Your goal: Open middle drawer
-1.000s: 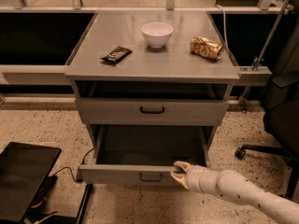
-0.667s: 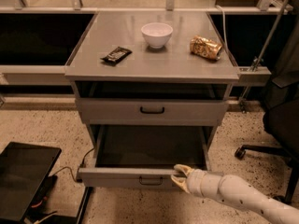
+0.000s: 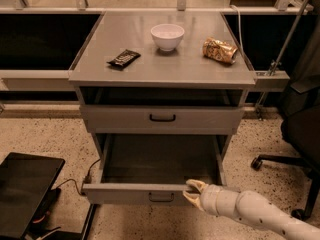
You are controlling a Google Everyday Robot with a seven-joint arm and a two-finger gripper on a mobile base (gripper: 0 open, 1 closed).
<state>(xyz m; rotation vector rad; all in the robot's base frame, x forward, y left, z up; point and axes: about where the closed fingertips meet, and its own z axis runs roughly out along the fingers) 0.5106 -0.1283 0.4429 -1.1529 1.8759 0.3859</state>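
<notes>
Table (image 3: 165,66): a grey metal cabinet seen from the front and above, its flat top carrying three things.
White bowl (image 3: 167,36): upright at 12 o'clock on the table top, near the middle.
Black packet (image 3: 123,59): lying flat at 9 o'clock on the top, well apart from the bowl.
Crumpled gold bag (image 3: 219,50): on its side at 2 o'clock on the top, close to the right edge.
Upper drawer (image 3: 120,119): just under the top with a dark gap above it. Its black handle (image 3: 162,117) sits at the front centre, and its front lies close to the cabinet body.
Middle drawer (image 3: 125,194): below the upper drawer, at 6 o'clock from the table top. It is drawn far out towards the camera, and its dark inside looks bare. Its small black handle (image 3: 161,197) is at the centre of the front panel.
Claw (image 3: 192,191): at 5 o'clock in the view, against the right part of the middle drawer's front panel, just at 3 o'clock from the handle. Its two pale fingers stand apart with a gap between them, the upper one at the panel's top edge and the lower one on its face.
Arm (image 3: 255,211): a pale rounded limb reaching in from the 4 o'clock corner to the claw.
Office chair (image 3: 300,134): dark, at 3 o'clock beside the cabinet.
Black panel (image 3: 25,189): flat above the speckled floor at 8 o'clock.
</notes>
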